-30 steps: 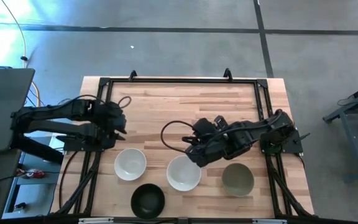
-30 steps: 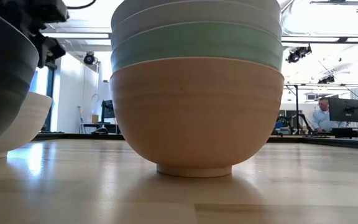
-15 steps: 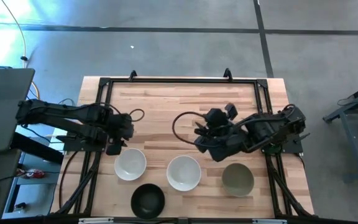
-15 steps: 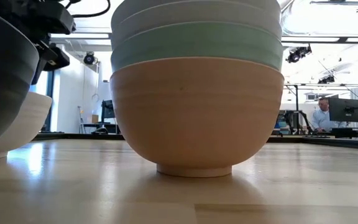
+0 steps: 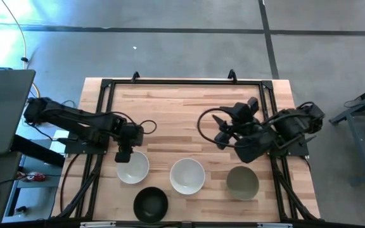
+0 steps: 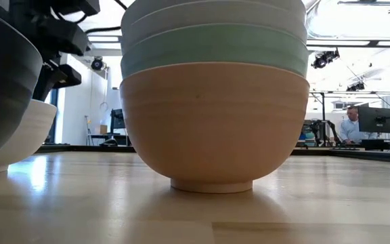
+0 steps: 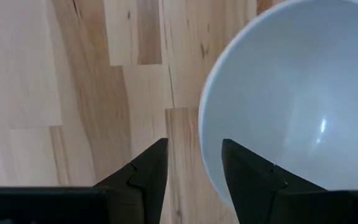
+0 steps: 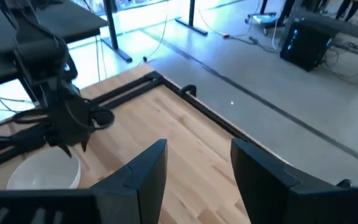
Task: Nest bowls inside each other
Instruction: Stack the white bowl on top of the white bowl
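While no writing shows, left gripper fingers straddle a white bowl's rim, parted; right gripper's fingers parted, empty.

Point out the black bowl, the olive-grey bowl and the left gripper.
black bowl (image 5: 150, 204): high view, centre of its inside.
olive-grey bowl (image 5: 242, 182): high view, centre of its inside.
left gripper (image 7: 194, 167): left wrist view, midway between its open fingertips, over the white bowl's rim.

Wooden worktop with bowls

A white bowl, a nested stack, an olive-grey bowl and a black bowl are set along its near edge.
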{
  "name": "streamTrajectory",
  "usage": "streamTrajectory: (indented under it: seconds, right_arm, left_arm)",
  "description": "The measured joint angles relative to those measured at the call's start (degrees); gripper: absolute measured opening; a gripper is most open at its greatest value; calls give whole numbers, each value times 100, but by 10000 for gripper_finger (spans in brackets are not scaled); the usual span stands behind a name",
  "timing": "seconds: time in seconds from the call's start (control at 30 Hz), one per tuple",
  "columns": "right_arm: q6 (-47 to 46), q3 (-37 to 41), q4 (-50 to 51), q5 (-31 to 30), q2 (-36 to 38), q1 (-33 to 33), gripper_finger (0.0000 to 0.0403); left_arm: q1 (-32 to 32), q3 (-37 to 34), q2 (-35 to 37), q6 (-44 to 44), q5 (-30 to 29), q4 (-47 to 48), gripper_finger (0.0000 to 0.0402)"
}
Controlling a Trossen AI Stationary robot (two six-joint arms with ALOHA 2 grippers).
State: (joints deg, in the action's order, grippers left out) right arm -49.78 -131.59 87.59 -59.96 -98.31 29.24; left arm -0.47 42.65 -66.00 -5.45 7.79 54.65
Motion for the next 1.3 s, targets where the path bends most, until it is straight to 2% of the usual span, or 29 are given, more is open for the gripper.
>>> streamTrajectory:
  seconds: [0.4, 0.57, 0.9, 1.3]
  right_arm:
    - [253, 0, 7, -481, 411, 350, 169]
    - [378, 0, 9, -719, 547, 473, 169]
    - [378, 0, 187, -899, 661, 580, 154]
    - [484, 2, 244, -812, 661, 580, 106]
  left_arm:
    - [-2, -2, -420, -188, 46, -440, 136]
    - [-2, -2, -511, -201, 101, -485, 105]
    - [-2, -2, -555, -193, 99, -479, 12]
    - [11, 11, -555, -295, 158, -302, 2]
